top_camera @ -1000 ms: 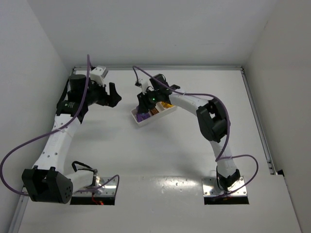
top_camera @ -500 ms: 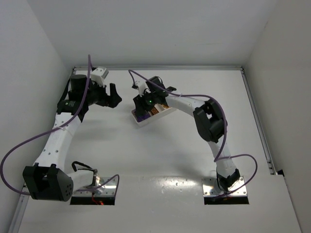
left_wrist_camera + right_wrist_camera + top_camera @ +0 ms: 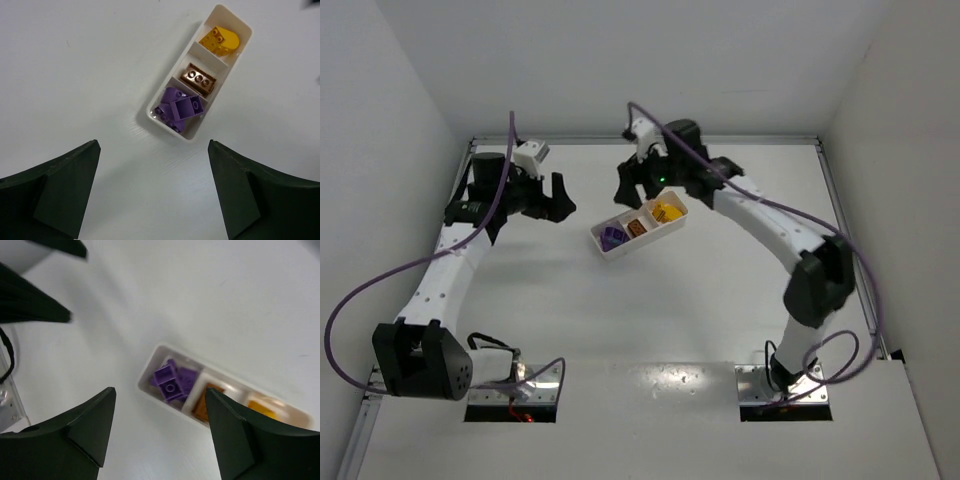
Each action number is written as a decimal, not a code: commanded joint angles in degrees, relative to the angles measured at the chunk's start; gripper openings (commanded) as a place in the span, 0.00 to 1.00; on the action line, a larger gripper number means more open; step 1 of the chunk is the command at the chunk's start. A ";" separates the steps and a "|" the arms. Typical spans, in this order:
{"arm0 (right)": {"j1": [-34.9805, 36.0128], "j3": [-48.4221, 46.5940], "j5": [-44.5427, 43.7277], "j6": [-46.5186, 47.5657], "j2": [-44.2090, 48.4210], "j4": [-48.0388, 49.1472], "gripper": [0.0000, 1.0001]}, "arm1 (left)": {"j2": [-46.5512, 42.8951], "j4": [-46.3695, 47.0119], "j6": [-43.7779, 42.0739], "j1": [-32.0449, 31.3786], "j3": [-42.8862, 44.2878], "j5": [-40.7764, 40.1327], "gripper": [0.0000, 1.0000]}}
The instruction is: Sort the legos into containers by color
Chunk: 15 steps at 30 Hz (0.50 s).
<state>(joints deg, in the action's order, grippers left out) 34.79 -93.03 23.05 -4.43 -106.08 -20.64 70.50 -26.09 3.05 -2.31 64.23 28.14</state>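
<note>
My two white arms, black at every joint.
White shells cover my left arm (image 3: 442, 285) and right arm (image 3: 765, 218). Motor housings and wedge-shaped jaws are matte black, a purple cable (image 3: 511, 135) runs along each, and metal base plates (image 3: 545, 385) sit beneath both.

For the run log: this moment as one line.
tray: purple legos, orange lego, yellow lego sorted | left fingers open | right fingers open

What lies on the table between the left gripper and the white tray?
Nothing. The left wrist view and the top view both show only bare table between the left gripper and the tray.
</note>
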 commanded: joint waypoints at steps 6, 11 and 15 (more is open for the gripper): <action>-11.31 14.61 -7.31 5.83 20.90 -4.40 0.73 | 6.75 0.86 -3.49 -4.81 1.52 0.07 0.99; -21.32 29.82 -8.46 5.83 31.79 -2.21 0.73 | 9.04 1.48 -5.15 -8.58 0.29 -2.47 0.99; -28.09 40.62 -7.34 6.54 37.07 1.21 0.73 | 10.97 2.09 -5.16 -9.91 0.29 -5.81 0.99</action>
<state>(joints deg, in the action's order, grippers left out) 10.28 -56.40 15.46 1.08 -74.37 -22.33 80.29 -25.96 -1.19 -11.35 64.23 25.12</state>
